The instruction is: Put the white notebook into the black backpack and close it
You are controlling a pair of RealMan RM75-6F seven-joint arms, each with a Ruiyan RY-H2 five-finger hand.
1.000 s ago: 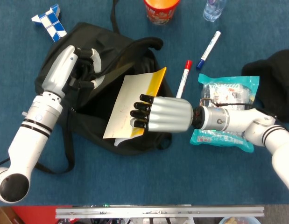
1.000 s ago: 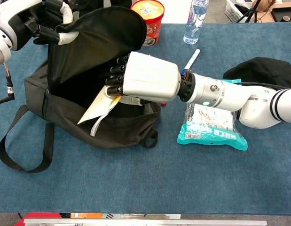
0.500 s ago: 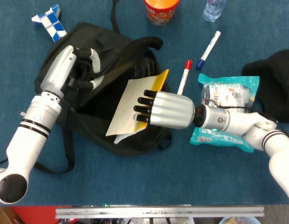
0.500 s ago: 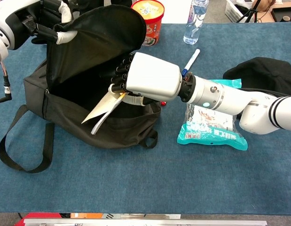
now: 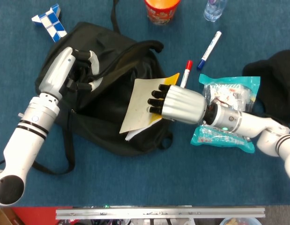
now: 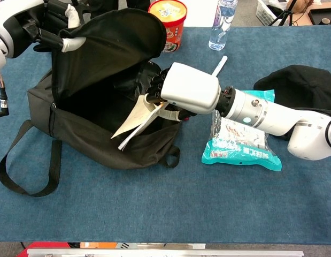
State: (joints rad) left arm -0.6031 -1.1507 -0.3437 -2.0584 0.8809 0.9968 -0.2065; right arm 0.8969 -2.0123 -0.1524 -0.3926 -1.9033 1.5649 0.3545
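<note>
Two hands: my left hand [image 6: 47, 24] grips the backpack [image 5: 107, 131] flap up; right hand [image 5: 175, 104] fingers pinch the notebook [image 5: 142, 105].
Notebook: tilted over the backpack's mouth, not yet inside.
Next: I'd push it deeper, then release.

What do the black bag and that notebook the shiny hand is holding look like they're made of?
The black backpack looks like soft matte woven fabric, probably nylon or polyester: it sags and folds, and its lifted flap droops. The white notebook seems to be paper with a thin, slightly bending card cover, cream-white with a yellow edge. The right hand holding it has a smooth silver shell, metal or painted plastic; I cannot tell which.
</note>
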